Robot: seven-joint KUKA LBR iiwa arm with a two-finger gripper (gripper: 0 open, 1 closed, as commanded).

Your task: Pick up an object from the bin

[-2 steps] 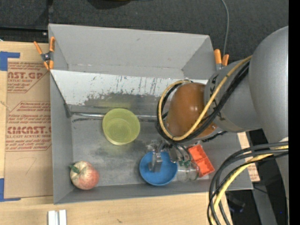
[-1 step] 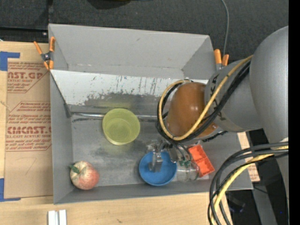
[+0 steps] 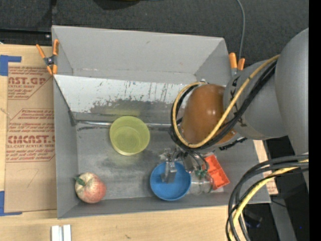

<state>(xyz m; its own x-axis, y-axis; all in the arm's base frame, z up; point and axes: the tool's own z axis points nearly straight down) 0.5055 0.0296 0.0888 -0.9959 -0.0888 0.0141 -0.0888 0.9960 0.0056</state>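
My gripper (image 3: 170, 167) hangs below the arm's orange cover, low in the bin's front right part. It is directly over the far rim and inside of a round blue bowl (image 3: 168, 188) on the bin floor. Whether it touches the bowl cannot be told. Just right of the bowl lie a clear plastic piece (image 3: 201, 184) and a flat orange-red thing (image 3: 217, 171), both partly hidden under the arm.
A yellow-green cup (image 3: 129, 135) stands upright near the bin's middle, left of and behind the gripper. A red and yellow apple (image 3: 90, 188) rests in the front left corner. The arm and its cables cover the bin's right side.
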